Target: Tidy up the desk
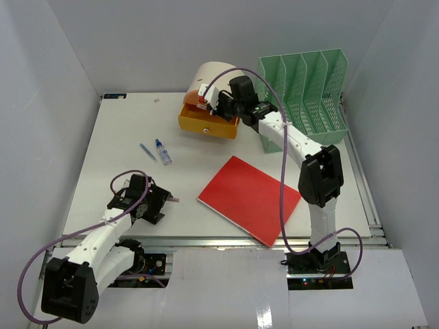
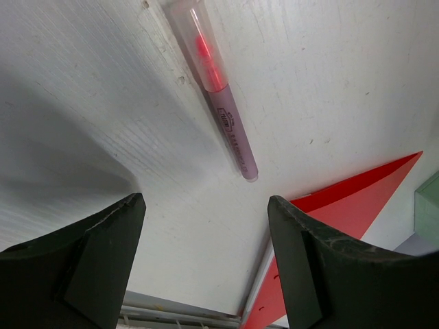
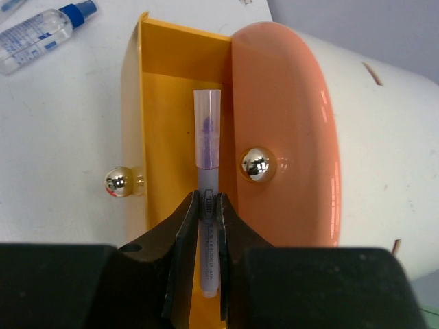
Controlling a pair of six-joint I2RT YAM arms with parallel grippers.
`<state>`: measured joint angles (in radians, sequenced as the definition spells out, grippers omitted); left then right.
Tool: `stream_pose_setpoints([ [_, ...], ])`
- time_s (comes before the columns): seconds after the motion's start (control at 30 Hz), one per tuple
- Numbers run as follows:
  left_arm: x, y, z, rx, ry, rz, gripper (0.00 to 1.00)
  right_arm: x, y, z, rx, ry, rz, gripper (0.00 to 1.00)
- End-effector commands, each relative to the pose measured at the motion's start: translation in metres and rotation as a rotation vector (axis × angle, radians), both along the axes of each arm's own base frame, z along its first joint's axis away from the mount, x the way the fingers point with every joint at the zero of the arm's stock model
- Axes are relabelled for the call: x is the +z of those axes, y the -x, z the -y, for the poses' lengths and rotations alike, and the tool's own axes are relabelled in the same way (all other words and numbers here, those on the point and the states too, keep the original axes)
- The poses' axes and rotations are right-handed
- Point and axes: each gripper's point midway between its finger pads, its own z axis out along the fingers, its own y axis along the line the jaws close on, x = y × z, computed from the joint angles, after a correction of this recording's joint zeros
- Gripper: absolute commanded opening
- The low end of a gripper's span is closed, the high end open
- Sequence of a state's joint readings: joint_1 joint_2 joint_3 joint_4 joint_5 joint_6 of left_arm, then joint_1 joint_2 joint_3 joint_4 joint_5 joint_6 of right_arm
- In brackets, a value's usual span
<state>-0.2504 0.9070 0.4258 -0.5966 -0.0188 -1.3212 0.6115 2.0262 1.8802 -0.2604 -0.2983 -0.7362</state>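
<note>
The right gripper [image 3: 208,202], jaws pinched on a clear-capped purple marker [image 3: 207,137], holds it lengthwise over the open yellow box-shaped drawer [image 3: 164,103], apparently to stow it. The left gripper [image 2: 204,205] gapes wide above a slim pink highlighter [image 2: 221,110] lying on the large flat white desk [image 1: 123,137] beneath both arms.

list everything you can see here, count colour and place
desk: 1, white, under everything
folder: 1, red, flat right of centre
file rack: 1, green, far right corner
drawer box: 1, peach-white, yellow drawer open, far centre
spray bottle: 1, clear, blue cap, left of centre
pen: 1, blue, beside spray bottle
pink highlighter: 1, pink, lying near left
purple highlighter: 1, purple, held over yellow drawer
left gripper: 1, black, open, near left
right gripper: 1, black, shut on purple highlighter
</note>
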Motion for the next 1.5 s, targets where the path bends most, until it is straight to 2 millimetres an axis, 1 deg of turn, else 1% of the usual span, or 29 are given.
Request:
stream_pose_setpoints([
  [0.0, 0.017, -0.017, 0.000, 0.040, 0.008, 0.049, 0.83, 0.035, -0.016, -0.003, -0.023, -0.040, 0.108, 0.33],
  [0.07, 0.018, -0.019, -0.001, 0.045, 0.002, 0.046, 0.83, 0.037, -0.010, -0.002, -0.016, -0.054, 0.088, 0.42],
  [0.13, 0.020, -0.022, -0.002, 0.050, -0.007, 0.045, 0.83, 0.049, 0.001, -0.001, -0.008, -0.086, 0.068, 0.48],
  [0.2, 0.020, -0.025, -0.003, 0.054, -0.016, 0.038, 0.83, 0.063, 0.018, 0.003, 0.016, -0.139, 0.014, 0.51],
  [0.23, 0.020, -0.027, -0.003, 0.056, -0.021, 0.030, 0.83, 0.074, 0.027, 0.011, 0.019, -0.162, 0.003, 0.52],
  [0.27, 0.020, -0.027, -0.004, 0.058, -0.025, 0.026, 0.83, 0.074, 0.028, 0.012, 0.019, -0.162, -0.001, 0.52],
  [0.3, 0.022, -0.031, -0.004, 0.061, -0.032, 0.018, 0.83, 0.093, 0.045, 0.022, 0.044, -0.210, -0.021, 0.53],
  [0.33, 0.022, -0.032, -0.005, 0.066, -0.040, 0.006, 0.82, 0.094, 0.062, 0.028, 0.079, -0.233, -0.063, 0.53],
  [0.37, 0.022, -0.033, -0.005, 0.069, -0.045, -0.002, 0.82, 0.098, 0.072, 0.033, 0.094, -0.246, -0.078, 0.54],
  [0.4, 0.022, -0.036, -0.005, 0.071, -0.049, -0.011, 0.82, 0.106, 0.084, 0.042, 0.102, -0.263, -0.077, 0.54],
  [0.43, 0.021, -0.037, -0.006, 0.074, -0.058, -0.031, 0.81, 0.105, 0.104, 0.053, 0.127, -0.274, -0.100, 0.54],
  [0.5, 0.018, -0.040, -0.008, 0.082, -0.066, -0.070, 0.78, 0.067, 0.135, 0.071, 0.141, -0.250, -0.182, 0.55],
  [0.53, 0.016, -0.040, -0.007, 0.083, -0.069, -0.089, 0.77, 0.063, 0.144, 0.078, 0.141, -0.250, -0.185, 0.55],
  [0.57, 0.012, -0.040, -0.007, 0.084, -0.070, -0.119, 0.76, 0.072, 0.152, 0.089, 0.137, -0.264, -0.156, 0.56],
  [0.63, 0.007, -0.041, -0.004, 0.072, -0.063, -0.155, 0.75, 0.040, 0.171, 0.112, 0.121, -0.250, -0.207, 0.57],
  [0.67, 0.005, -0.041, -0.001, 0.066, -0.054, -0.172, 0.73, 0.037, 0.177, 0.123, 0.113, -0.259, -0.213, 0.58],
  [0.73, 0.001, -0.041, 0.001, 0.058, -0.051, -0.195, 0.67, 0.041, 0.183, 0.154, 0.070, -0.297, -0.192, 0.58],
  [0.77, -0.002, -0.040, 0.001, 0.057, -0.051, -0.208, 0.64, 0.037, 0.189, 0.165, 0.061, -0.311, -0.199, 0.58],
  [0.8, -0.005, -0.040, 0.001, 0.058, -0.054, -0.220, 0.63, 0.030, 0.196, 0.169, 0.067, -0.321, -0.225, 0.58],
  [0.87, -0.010, -0.039, 0.001, 0.060, -0.056, -0.237, 0.60, 0.031, 0.201, 0.184, 0.042, -0.348, -0.216, 0.59],
  [0.9, -0.011, -0.039, 0.000, 0.062, -0.060, -0.240, 0.59, 0.033, 0.205, 0.184, 0.057, -0.368, -0.220, 0.59],
  [0.93, -0.013, -0.039, -0.003, 0.068, -0.075, -0.247, 0.56, 0.030, 0.207, 0.189, 0.050, -0.381, -0.226, 0.59],
  [1.03, -0.020, -0.039, -0.006, 0.082, -0.095, -0.269, 0.51, 0.032, 0.212, 0.197, 0.063, -0.422, -0.225, 0.59],
  [1.17, -0.029, -0.040, -0.006, 0.075, -0.108, -0.310, 0.49, 0.033, 0.219, 0.208, 0.066, -0.450, -0.228, 0.59],
  [1.2, -0.032, -0.039, -0.007, 0.074, -0.116, -0.322, 0.48, 0.029, 0.220, 0.209, 0.064, -0.456, -0.237, 0.59],
  [1.23, -0.034, -0.039, -0.008, 0.072, -0.125, -0.330, 0.47, 0.026, 0.222, 0.211, 0.064, -0.463, -0.248, 0.59],
  [1.33, -0.040, -0.038, -0.010, 0.064, -0.140, -0.351, 0.43, 0.023, 0.228, 0.211, 0.083, -0.475, -0.263, 0.59],
  [1.43, -0.048, -0.037, -0.009, 0.051, -0.139, -0.387, 0.42, 0.022, 0.228, 0.211, 0.083, -0.476, -0.266, 0.59],
  [1.47, -0.049, -0.036, -0.008, 0.044, -0.135, -0.396, 0.39, 0.022, 0.228, 0.211, 0.083, -0.475, -0.263, 0.59],
])
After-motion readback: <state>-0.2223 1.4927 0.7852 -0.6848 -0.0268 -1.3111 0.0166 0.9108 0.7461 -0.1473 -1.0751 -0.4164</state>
